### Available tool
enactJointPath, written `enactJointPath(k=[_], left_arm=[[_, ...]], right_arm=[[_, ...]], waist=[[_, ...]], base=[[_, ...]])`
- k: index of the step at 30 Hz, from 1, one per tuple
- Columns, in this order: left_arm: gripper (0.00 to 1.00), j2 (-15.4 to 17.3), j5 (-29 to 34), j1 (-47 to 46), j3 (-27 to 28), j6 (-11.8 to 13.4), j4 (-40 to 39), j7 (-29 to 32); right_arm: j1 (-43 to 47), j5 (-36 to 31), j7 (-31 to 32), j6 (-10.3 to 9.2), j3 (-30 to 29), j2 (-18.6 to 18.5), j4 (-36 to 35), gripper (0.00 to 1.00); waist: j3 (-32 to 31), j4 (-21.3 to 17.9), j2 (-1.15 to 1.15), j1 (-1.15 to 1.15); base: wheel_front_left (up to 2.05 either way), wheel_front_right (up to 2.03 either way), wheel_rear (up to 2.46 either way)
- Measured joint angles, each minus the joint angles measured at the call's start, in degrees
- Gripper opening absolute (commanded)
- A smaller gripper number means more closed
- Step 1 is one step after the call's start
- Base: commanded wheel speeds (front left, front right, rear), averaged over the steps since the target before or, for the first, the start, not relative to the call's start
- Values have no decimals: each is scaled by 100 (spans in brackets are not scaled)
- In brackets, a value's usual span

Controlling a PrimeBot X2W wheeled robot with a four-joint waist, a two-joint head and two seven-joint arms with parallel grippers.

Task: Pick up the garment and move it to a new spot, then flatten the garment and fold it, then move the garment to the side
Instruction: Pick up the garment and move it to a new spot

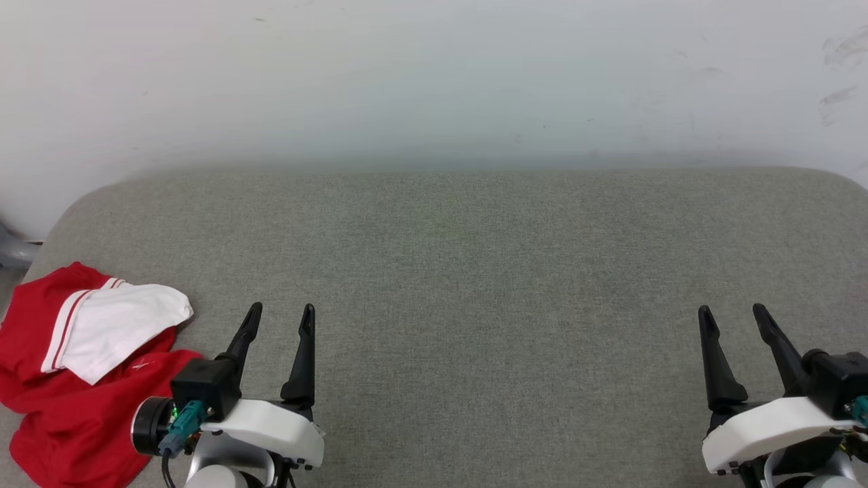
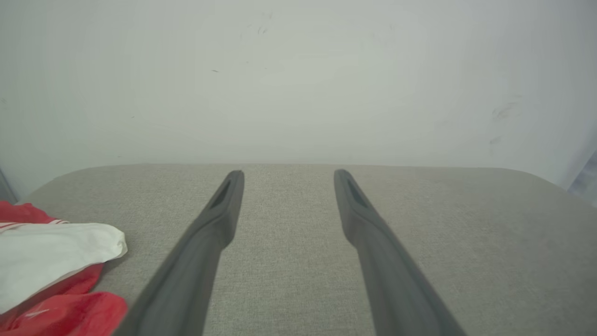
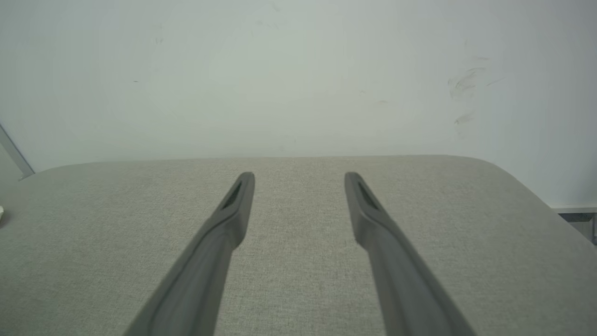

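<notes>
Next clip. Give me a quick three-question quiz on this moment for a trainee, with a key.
1. True or false: the garment lies spread flat in the middle of the grey fabric surface.
2. Which is nearer the garment? A: the left gripper. B: the right gripper.
3. Fill in: both grippers are ____ and hold nothing.
Key: 1 false, it lies crumpled at the surface's left edge. 2 A. 3 open.
</notes>
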Motion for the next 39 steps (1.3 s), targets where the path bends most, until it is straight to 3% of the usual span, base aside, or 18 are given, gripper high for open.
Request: enactJointPath(k=[7, 15, 22, 39], left_arm=[[100, -19, 205, -62, 12, -2, 107, -82], [100, -25, 428, -118, 85, -18, 193, -165], [100, 24, 695, -124, 221, 32, 212, -241], [100, -66, 470, -188, 537, -22, 258, -257]], right_arm=[[1, -175, -40, 0, -53, 0, -15, 100], [15, -447, -123, 0, -18, 0, -123, 100], [21, -790, -170, 1, 169, 2, -280, 100], [-23, -797, -119, 1, 342, 7, -370, 100]], waist=[[6, 88, 0, 0], [17, 457, 0, 0], [39, 1040, 0, 0], [127, 2391, 0, 0]], base=[[0, 0, 0], [0, 0, 0], [0, 0, 0], [0, 0, 0]])
